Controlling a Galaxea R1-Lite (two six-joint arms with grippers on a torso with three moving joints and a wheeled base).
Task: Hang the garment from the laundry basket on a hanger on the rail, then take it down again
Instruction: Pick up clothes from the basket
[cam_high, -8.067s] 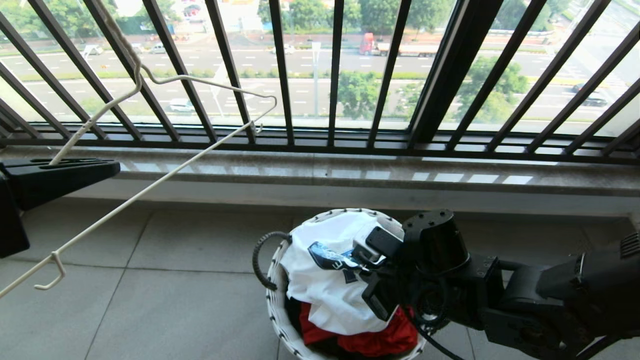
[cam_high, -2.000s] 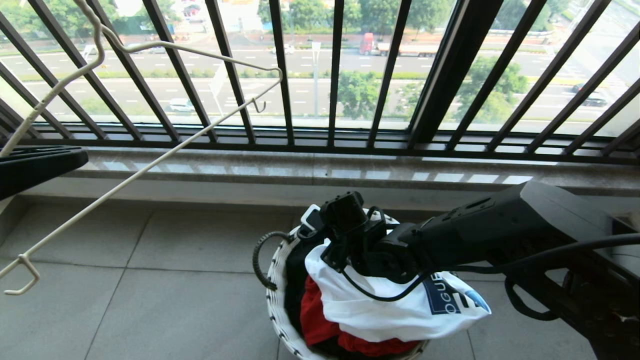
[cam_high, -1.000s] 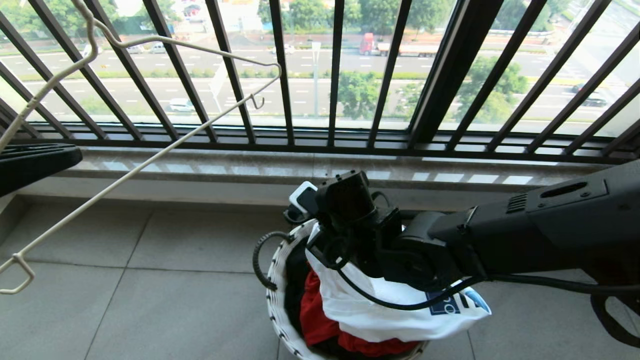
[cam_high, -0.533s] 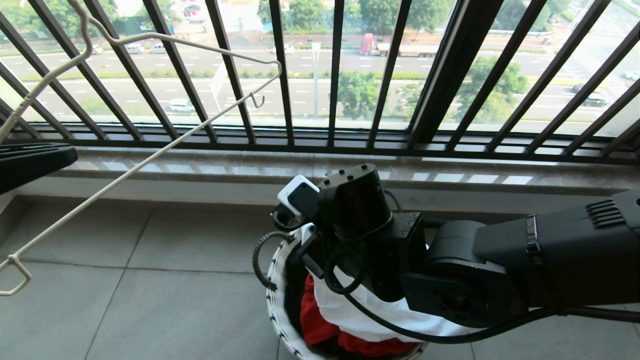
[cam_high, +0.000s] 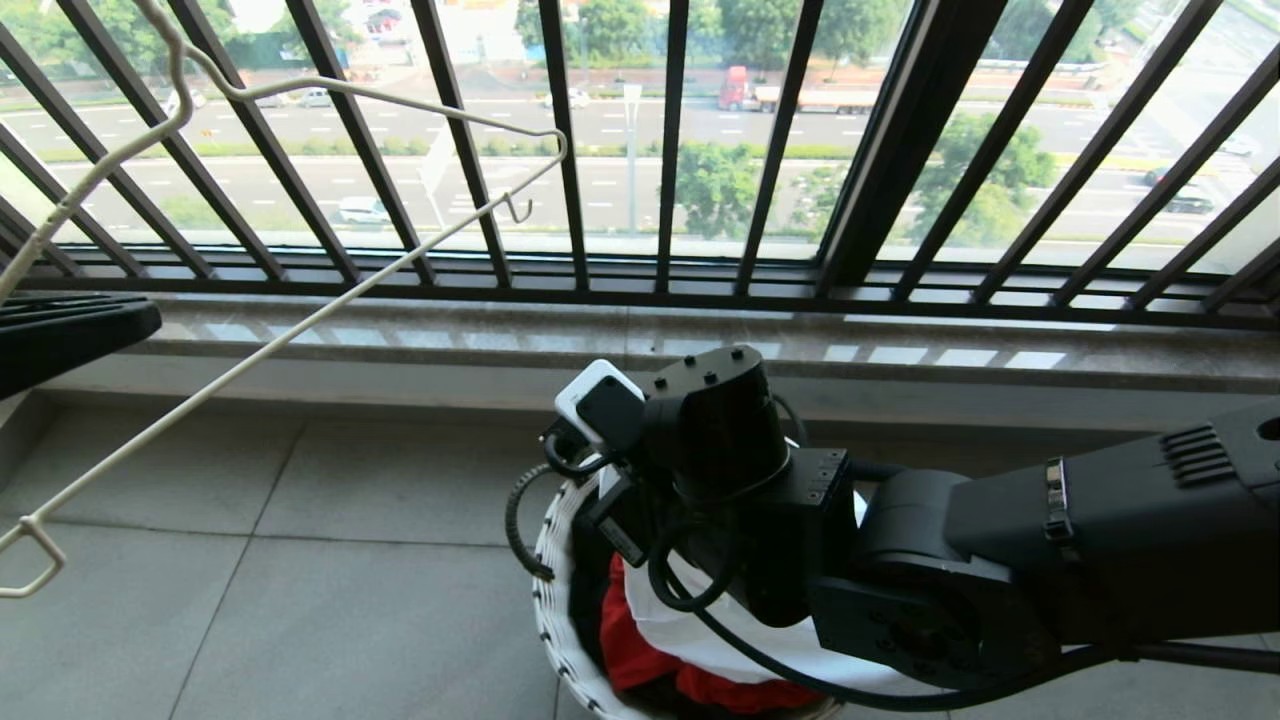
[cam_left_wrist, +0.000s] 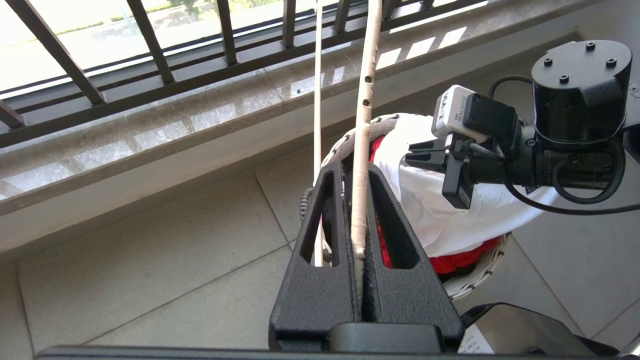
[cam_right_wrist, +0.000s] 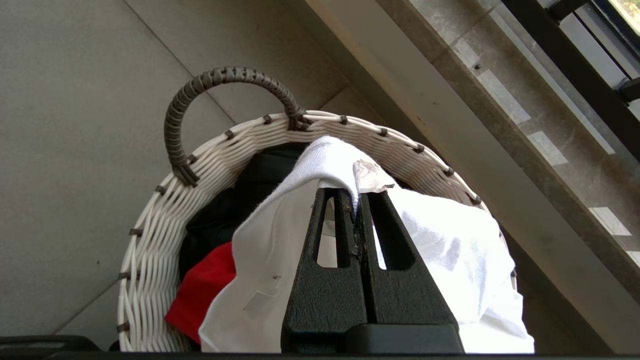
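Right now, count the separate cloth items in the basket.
3: white T-shirt on top, pinched by the right gripper; red cloth beneath; black shirt near the handle. More may be hidden.

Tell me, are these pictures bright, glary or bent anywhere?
Head view: strong daylight behind the window railing, whose straight bars fan outward, a wide-lens bend. Left wrist view: the outside is washed out to white; sun patches stripe the sill. Right wrist view: even, soft light on the garment and laundry basket, no glare.
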